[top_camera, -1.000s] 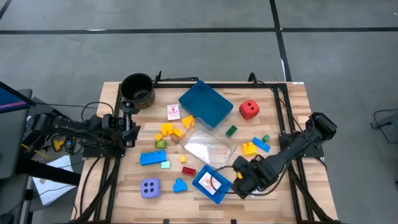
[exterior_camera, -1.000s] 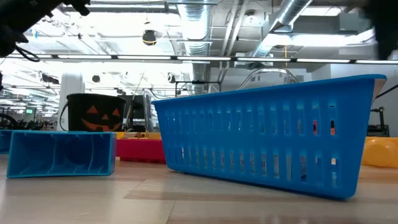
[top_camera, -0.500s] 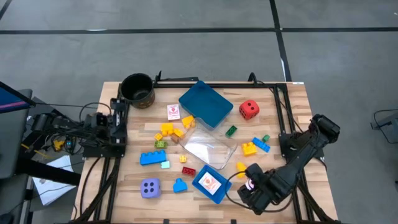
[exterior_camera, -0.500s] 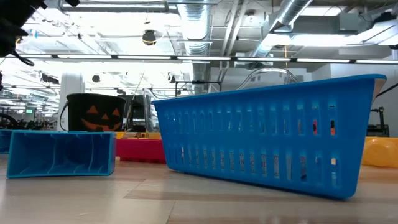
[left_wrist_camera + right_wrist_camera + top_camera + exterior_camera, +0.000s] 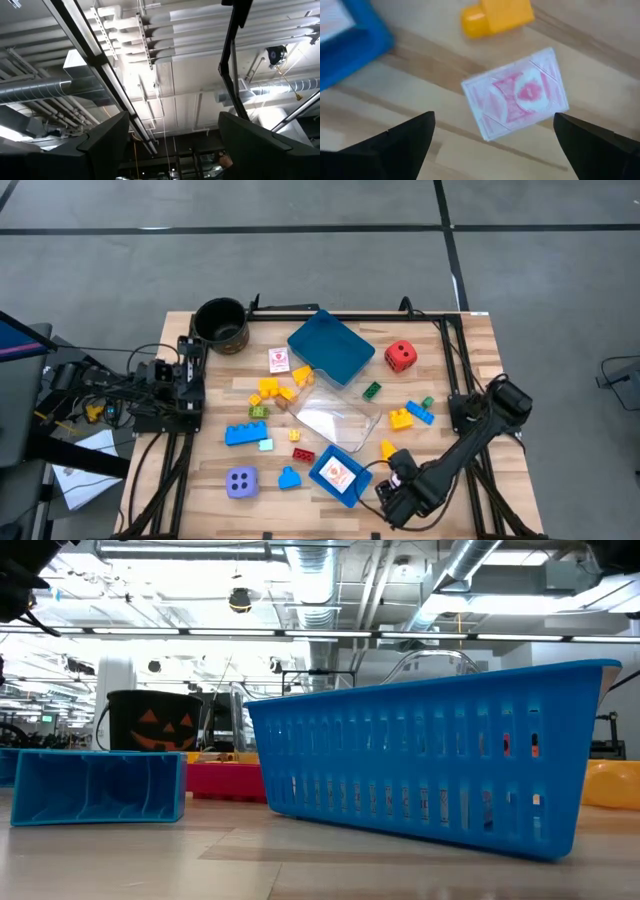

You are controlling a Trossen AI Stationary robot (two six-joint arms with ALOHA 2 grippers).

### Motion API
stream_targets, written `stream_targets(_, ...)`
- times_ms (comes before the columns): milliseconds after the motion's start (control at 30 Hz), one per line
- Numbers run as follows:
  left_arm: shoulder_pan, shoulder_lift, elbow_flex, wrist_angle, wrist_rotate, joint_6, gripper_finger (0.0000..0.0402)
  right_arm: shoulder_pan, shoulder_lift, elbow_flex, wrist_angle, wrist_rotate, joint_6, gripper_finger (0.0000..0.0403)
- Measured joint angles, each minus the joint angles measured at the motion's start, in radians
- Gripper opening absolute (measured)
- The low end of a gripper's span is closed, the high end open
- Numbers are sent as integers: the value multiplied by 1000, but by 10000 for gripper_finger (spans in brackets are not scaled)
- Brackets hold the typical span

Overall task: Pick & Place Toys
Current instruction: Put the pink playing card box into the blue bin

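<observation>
White and red-printed, a card lies flat on the wood beside a yellow brick and just off the small blue tray — directly below the right gripper, whose fingers stand wide apart and hold nothing. It looks like the approach step; the next move likely calls for a straight descent and a close across the card's edges — thin, so tricky to lift. The left gripper waits over the table's left edge, open and empty.

A large blue basket fills the foreground beside a pumpkin-faced pot
</observation>
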Motion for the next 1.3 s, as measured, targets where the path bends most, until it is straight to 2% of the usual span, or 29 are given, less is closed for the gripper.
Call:
stream_targets(167, 0, 0, 0, 0, 0, 0, 301, 4, 16, 0, 1, -13, -26, 396)
stream_targets(300, 0, 0, 0, -1, 0, 0, 301, 16, 16, 0, -6, -10, -189, 395)
stream_targets(367, 0, 0, 0, -2, 0, 0, 301, 25, 16, 0, -4, -5, -331, 392)
stream_targets(500, 0, 0, 0, -2, 0, 0, 301, 45, 16, 0, -6, 9, -726, 380)
stream_targets(633, 0, 0, 0, -2, 0, 0, 301, 69, 26, 1, -10, 9, -1014, 373)
stream_targets(733, 0, 0, 0, -2, 0, 0, 301, 79, 30, 1, -27, 1, -1168, 372)
stream_targets(1300, 0, 0, 0, -14, 0, 0, 301, 21, 32, 1, -70, 9, -1575, 372)
